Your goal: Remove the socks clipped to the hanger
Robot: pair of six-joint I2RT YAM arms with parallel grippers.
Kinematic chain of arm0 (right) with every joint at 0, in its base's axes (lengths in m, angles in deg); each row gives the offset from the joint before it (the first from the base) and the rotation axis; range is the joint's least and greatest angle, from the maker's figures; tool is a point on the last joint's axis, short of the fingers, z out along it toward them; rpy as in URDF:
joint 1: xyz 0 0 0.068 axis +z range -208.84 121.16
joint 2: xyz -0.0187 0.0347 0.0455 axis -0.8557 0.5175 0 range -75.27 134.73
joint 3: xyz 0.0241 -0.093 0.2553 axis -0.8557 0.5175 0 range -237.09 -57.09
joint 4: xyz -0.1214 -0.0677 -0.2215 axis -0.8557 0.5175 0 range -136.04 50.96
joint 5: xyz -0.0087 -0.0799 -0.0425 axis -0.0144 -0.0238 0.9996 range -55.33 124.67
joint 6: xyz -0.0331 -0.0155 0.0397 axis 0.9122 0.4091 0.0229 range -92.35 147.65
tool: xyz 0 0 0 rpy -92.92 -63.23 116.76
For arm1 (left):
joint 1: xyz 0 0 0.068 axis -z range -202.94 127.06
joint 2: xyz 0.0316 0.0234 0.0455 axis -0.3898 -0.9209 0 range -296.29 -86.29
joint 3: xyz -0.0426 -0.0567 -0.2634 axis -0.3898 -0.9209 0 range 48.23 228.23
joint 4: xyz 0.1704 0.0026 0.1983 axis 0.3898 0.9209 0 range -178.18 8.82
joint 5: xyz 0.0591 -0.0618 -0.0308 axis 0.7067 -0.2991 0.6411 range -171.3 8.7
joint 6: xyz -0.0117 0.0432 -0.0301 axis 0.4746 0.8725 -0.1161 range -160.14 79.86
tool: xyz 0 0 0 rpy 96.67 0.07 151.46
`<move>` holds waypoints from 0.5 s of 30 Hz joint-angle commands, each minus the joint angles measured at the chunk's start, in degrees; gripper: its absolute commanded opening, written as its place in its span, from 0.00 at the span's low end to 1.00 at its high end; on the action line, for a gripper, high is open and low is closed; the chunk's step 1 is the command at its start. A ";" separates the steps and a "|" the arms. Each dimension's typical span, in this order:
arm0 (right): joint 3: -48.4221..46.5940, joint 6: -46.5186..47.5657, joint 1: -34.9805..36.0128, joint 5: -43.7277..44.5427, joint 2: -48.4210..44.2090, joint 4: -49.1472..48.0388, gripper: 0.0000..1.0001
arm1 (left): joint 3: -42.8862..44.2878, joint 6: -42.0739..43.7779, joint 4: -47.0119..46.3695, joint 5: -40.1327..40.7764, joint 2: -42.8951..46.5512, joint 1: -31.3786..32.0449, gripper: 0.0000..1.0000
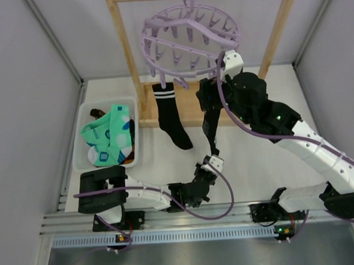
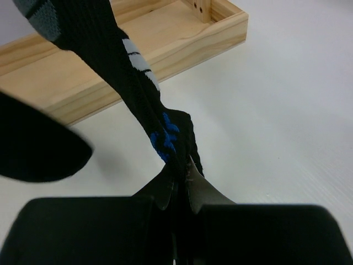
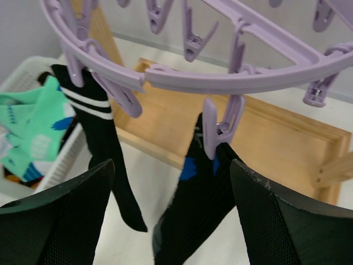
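One blue-marked black sock (image 3: 201,187) hangs under the round lilac plastic hanger (image 3: 231,77); left claw (image 2: 179,187) pinches it, right claw (image 3: 172,165) gapes.

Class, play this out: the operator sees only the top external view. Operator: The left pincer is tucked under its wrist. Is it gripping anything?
Observer: Yes, the left pincer is shut on the lower end of a black sock with blue marks.
Operator: Is that sock off the hanger?
Observer: No, a lilac peg on the hanger clamps its top.
Operator: And the right pincer?
Observer: The right pincer is open, one finger to each side of that peg.
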 commanded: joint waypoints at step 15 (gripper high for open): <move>-11.38 10.97 -3.20 5.44 10.56 3.50 0.77 | 6.63 0.84 -2.70 -1.15 -4.46 2.65 0.00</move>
